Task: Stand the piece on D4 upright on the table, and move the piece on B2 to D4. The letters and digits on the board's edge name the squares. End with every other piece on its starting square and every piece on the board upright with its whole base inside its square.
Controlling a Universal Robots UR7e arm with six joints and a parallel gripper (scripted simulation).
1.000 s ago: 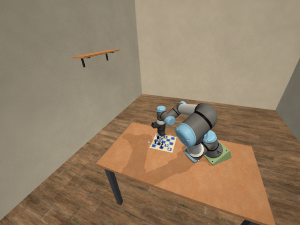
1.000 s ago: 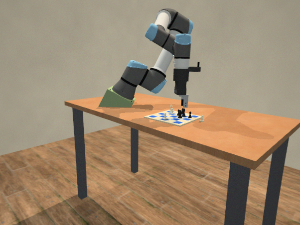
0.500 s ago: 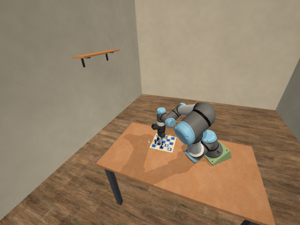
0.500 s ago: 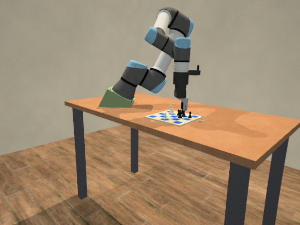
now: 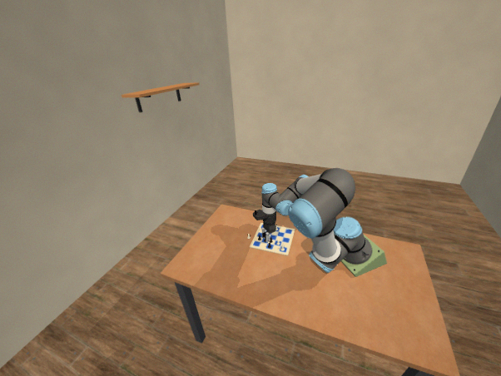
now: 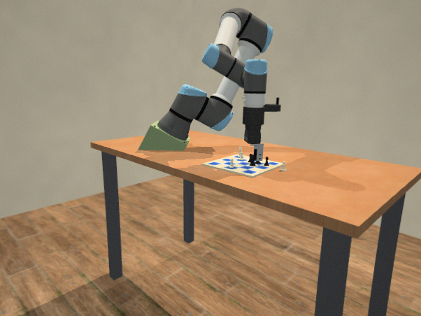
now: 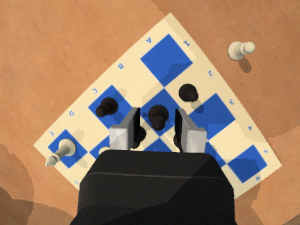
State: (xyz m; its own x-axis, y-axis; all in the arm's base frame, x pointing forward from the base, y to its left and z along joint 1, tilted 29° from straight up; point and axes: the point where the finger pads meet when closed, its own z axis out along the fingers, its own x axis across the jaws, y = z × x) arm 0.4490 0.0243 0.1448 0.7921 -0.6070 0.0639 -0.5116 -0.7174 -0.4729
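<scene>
A small blue and cream chessboard lies on the wooden table. My gripper [image 7: 157,118] is open and points straight down over the board. A black piece [image 7: 157,116] stands between its two fingers, and I cannot tell whether they touch it. A second black piece [image 7: 140,135] is right beside the left finger. Two more black pieces [image 7: 106,106] [image 7: 189,92] stand on nearby squares. A white piece [image 7: 240,50] stands upright on the table just off the board's edge; it also shows in the exterior view [image 6: 283,166]. The gripper [image 6: 258,155] is low among the pieces.
A white piece [image 7: 60,152] stands on a corner square of the board. Two white pieces [image 6: 240,152] [image 6: 231,163] show on the side towards the robot's green base [image 6: 162,138]. A wall shelf [image 5: 160,91] hangs far away.
</scene>
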